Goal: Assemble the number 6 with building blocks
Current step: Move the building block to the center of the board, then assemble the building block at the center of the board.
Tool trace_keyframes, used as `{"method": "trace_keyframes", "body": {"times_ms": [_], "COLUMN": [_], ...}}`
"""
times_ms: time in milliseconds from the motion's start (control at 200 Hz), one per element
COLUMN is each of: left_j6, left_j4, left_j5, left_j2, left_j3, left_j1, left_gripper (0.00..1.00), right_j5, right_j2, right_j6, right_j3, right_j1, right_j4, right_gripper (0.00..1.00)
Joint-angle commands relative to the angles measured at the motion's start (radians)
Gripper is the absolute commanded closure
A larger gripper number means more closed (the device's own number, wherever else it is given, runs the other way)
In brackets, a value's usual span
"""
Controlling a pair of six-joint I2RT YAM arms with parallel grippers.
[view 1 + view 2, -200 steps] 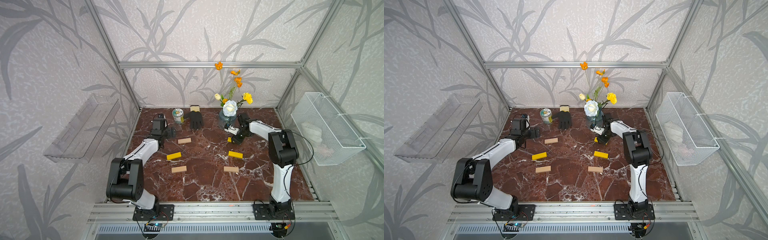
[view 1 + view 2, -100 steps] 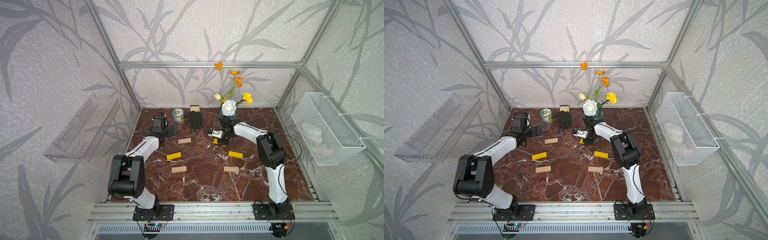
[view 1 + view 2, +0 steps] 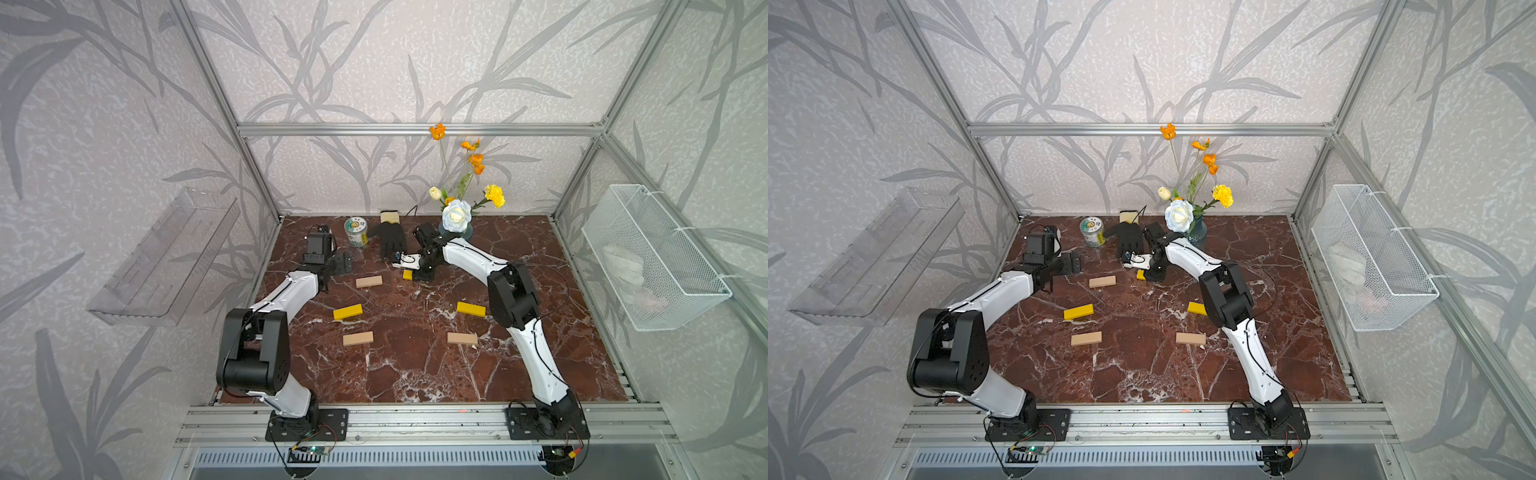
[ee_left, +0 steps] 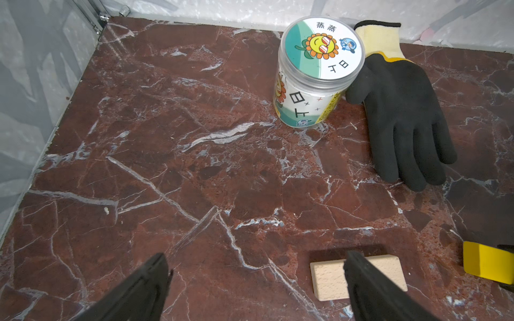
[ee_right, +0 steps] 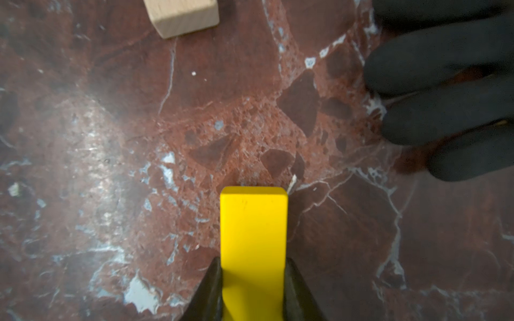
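Near the far edge of the table (image 3: 395, 374), upper centre of both top views, the right gripper (image 5: 253, 266) is clamped on a yellow block (image 5: 253, 222) whose free end juts past the fingers, close to a black glove (image 3: 392, 241). Whether it touches the marble is unclear. Upper left, the left gripper (image 4: 256, 264) hangs with fingers wide apart, near a tan block (image 3: 368, 281) and a jar (image 3: 356, 232). Four more lie flat, well apart, mid-frame: left yellow block (image 3: 347, 311), right yellow block (image 3: 471, 309), and below them the left tan block (image 3: 358, 338) and right tan block (image 3: 462, 338).
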Motion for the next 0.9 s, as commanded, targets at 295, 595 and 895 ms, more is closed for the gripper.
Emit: {"method": "trace_keyframes", "body": {"times_ms": [295, 595, 895], "left_j6": [0.010, -0.007, -0.081], "left_j4": [-0.006, -0.100, -0.345], "left_j5": [0.004, 0.000, 0.009], "left_j2": [0.031, 0.011, 0.026], "left_j3": [0.035, 0.069, 0.238], "left_j1": [-0.002, -0.016, -0.072], "left_gripper": [0.00, 0.00, 0.00], "right_j5": [0.001, -0.110, -0.273], "right_j2": [0.031, -0.045, -0.370], "right_j6": [-0.096, 0.041, 0.219], "right_j3": [0.003, -0.025, -0.065], "right_j1": [0.016, 0.017, 0.060], "right_j4": [-0.085, -0.046, 0.010], "right_gripper": [0.91, 0.01, 0.01]}}
